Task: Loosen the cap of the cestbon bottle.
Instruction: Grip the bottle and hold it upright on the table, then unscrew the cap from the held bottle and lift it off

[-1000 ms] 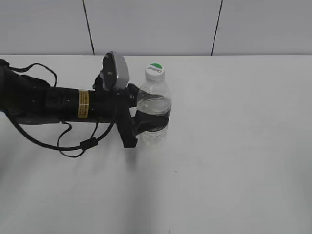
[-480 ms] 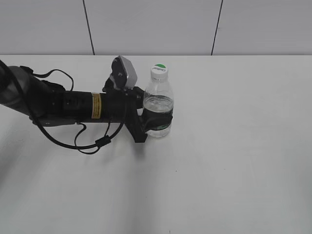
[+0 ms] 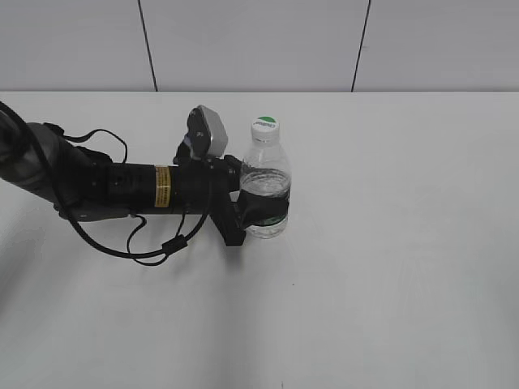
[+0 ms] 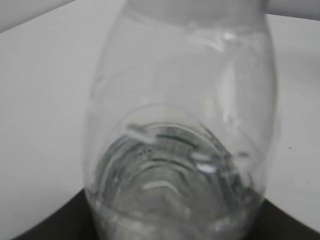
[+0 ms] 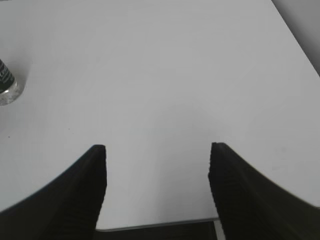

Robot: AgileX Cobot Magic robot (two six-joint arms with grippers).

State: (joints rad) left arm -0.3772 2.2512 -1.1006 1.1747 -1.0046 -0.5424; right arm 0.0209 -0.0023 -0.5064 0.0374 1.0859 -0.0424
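Bottle position changed: my left fingers [image 3: 261,212], closed on the cestbon bottle [image 3: 264,193], carried it toward 3 o'clock; it now stands upright mid-surface [image 3: 405,267]. Cap [image 3: 263,126] is untouched. Right fingers [image 5: 156,180] are wide apart, holding nothing, ready to twist, I judge.

- Cap [image 3: 263,125] of the cestbon bottle [image 3: 264,191]: dark lettering below a green half-circle, too small to read.
- Left arm [image 3: 122,188]: yellow label band [image 3: 163,186] with dark print, illegible.
- Wrist views: no readable text.
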